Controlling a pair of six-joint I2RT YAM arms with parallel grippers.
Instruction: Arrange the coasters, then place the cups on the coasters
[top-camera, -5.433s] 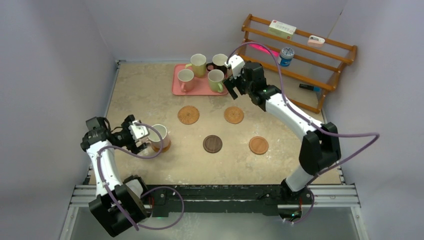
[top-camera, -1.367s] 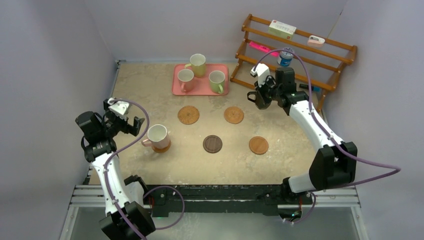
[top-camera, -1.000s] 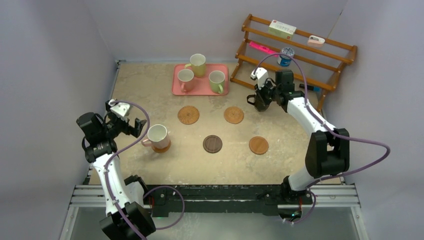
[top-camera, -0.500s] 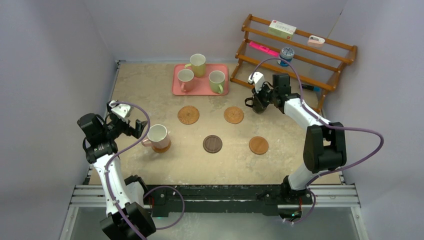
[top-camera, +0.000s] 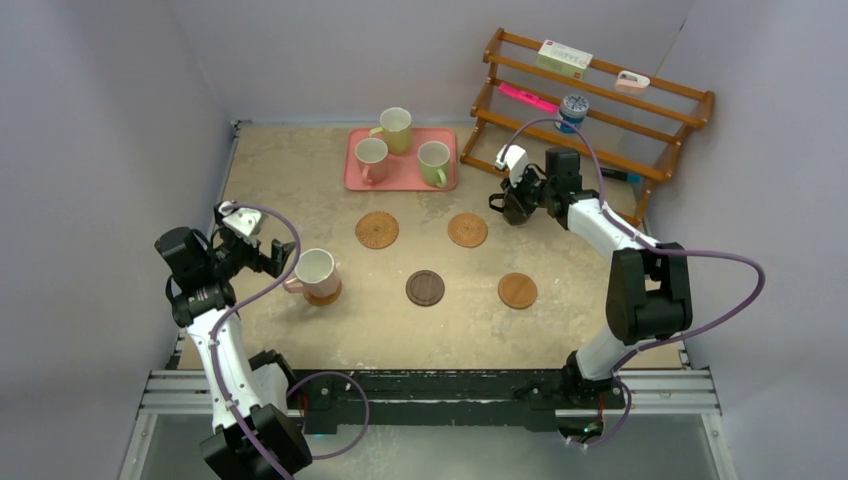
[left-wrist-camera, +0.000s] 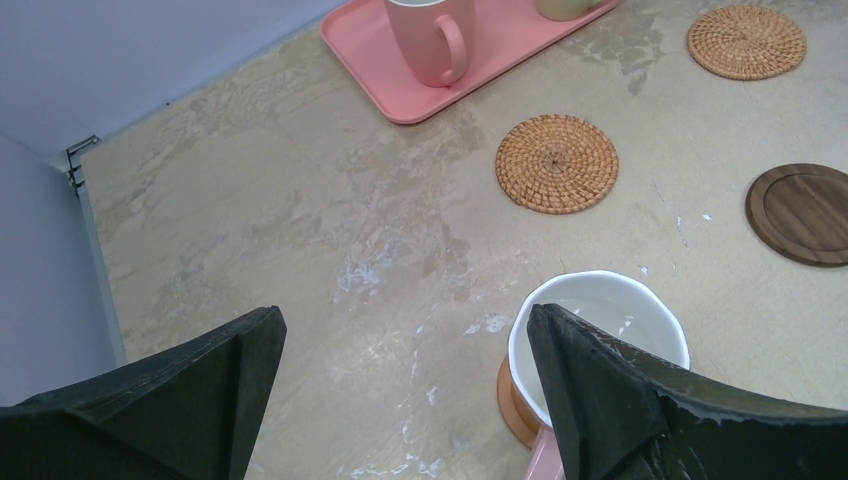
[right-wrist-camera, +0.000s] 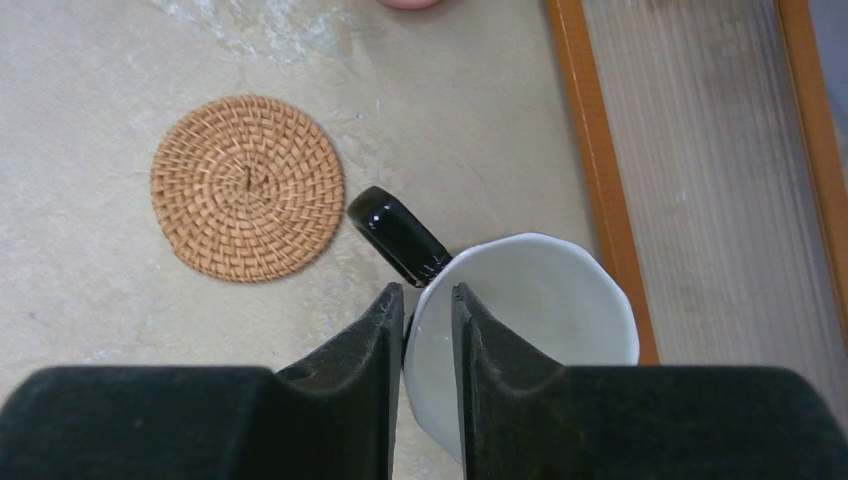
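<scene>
My right gripper (right-wrist-camera: 427, 292) stands astride the wall of the black cup (right-wrist-camera: 540, 300), one finger outside and one inside its white interior, jaws slightly open. The cup stands on the table between a woven coaster (right-wrist-camera: 247, 187) and the rack's base. From above, the right gripper (top-camera: 508, 204) is right of that coaster (top-camera: 467, 230). A pink cup (top-camera: 316, 268) sits on a tan coaster (top-camera: 327, 296). My left gripper (top-camera: 268, 256) hangs wide open just left of it, holding nothing. A woven coaster (top-camera: 377, 230), a dark brown one (top-camera: 425, 288) and a cork one (top-camera: 517, 290) lie bare.
The pink tray (top-camera: 352, 178) at the back holds a pink cup (top-camera: 371, 156), a pale yellow cup (top-camera: 395, 126) and a green cup (top-camera: 433, 158). A wooden rack (top-camera: 640, 165) with a small blue can (top-camera: 573, 108) stands close behind the right gripper.
The right gripper has settled slightly lower and leftward with the black cup, and its jaws, after closing, are starting to open again. The left arm has moved up and away from the pink cup.
</scene>
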